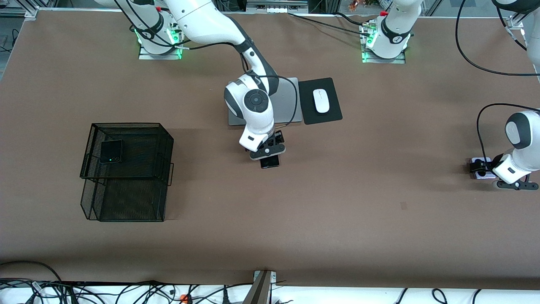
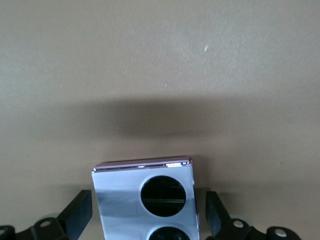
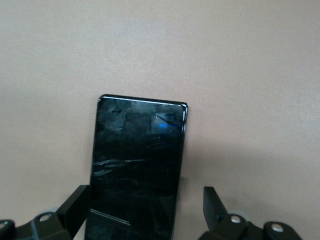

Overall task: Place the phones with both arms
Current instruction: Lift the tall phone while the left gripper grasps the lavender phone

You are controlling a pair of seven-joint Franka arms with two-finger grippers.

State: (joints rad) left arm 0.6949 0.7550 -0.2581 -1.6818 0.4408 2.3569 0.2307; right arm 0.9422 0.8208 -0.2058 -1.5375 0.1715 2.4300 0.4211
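Note:
A long slim black phone (image 1: 270,162) (image 3: 137,165) lies flat on the brown table near its middle. My right gripper (image 1: 269,153) (image 3: 145,212) is low over it, open, one finger on each long side, with a clear gap at one finger. A small square lavender-white phone (image 1: 482,175) (image 2: 145,200) with two black circles lies toward the left arm's end of the table. My left gripper (image 1: 479,167) (image 2: 148,217) straddles it, open, with gaps on both sides. A small square black phone (image 1: 111,151) rests on the top tier of the black mesh rack (image 1: 162,139).
The two-tier mesh rack stands toward the right arm's end of the table. A grey laptop (image 1: 291,99) lies partly under the right arm, farther from the front camera than the slim phone. Beside it a white mouse (image 1: 321,100) sits on a black pad (image 1: 333,114).

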